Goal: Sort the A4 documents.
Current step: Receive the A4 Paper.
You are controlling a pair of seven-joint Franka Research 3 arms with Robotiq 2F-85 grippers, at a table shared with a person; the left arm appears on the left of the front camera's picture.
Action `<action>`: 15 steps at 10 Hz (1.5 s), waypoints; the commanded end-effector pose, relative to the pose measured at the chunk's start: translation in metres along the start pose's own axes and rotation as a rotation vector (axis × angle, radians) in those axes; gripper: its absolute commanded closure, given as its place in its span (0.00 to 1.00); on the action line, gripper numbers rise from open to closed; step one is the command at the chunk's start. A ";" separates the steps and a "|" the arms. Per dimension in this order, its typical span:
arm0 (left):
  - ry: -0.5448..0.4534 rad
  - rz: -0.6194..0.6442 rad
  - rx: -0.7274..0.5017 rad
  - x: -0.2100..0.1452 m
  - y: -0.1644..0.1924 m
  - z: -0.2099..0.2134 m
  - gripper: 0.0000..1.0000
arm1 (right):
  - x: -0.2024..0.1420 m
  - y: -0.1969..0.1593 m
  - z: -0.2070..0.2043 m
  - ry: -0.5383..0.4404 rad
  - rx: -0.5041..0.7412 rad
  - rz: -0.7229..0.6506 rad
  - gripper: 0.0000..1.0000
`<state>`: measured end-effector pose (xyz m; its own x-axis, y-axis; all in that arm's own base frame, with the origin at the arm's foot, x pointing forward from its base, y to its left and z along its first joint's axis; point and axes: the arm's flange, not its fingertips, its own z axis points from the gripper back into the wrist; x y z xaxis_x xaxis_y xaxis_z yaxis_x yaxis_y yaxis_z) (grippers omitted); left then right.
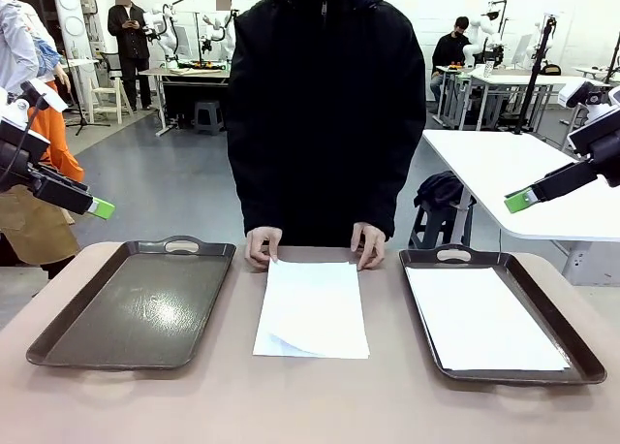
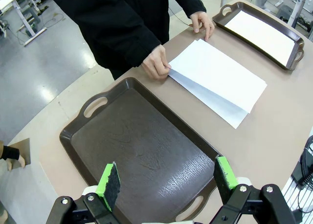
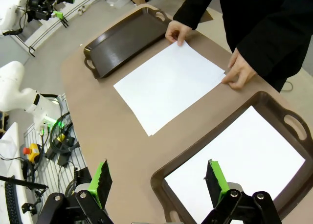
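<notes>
Sheet lies in right tray, stack beside left tray.

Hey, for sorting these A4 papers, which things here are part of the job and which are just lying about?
Job:
middle A4 stack
right tray, holding A4 documents
left tray

Lying about:
red button
cables
white side table
</notes>
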<state>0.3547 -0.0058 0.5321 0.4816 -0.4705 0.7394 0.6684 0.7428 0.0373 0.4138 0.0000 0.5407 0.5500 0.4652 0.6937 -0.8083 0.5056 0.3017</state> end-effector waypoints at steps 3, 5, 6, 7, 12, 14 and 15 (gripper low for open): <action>-0.003 0.002 -0.004 -0.001 0.001 -0.001 0.00 | -0.001 -0.001 0.000 -0.004 0.008 0.018 0.00; -0.003 0.002 -0.004 -0.001 0.001 -0.001 0.00 | -0.001 -0.001 0.000 -0.004 0.008 0.018 0.00; -0.003 0.002 -0.004 -0.001 0.001 -0.001 0.00 | -0.001 -0.001 0.000 -0.004 0.008 0.018 0.00; -0.003 0.002 -0.004 -0.001 0.001 -0.001 0.00 | -0.001 -0.001 0.000 -0.004 0.008 0.018 0.00; -0.003 0.002 -0.004 -0.001 0.001 -0.001 0.00 | -0.001 -0.001 0.000 -0.004 0.008 0.018 0.00; -0.003 0.002 -0.004 -0.001 0.001 -0.001 0.00 | -0.001 -0.001 0.000 -0.004 0.008 0.018 0.00; -0.003 0.002 -0.004 -0.001 0.001 -0.001 0.00 | -0.001 -0.001 0.000 -0.004 0.008 0.018 0.00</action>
<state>0.3547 -0.0058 0.5321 0.4815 -0.4705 0.7394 0.6684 0.7428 0.0373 0.4138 0.0000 0.5407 0.5498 0.4653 0.6937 -0.8084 0.5055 0.3016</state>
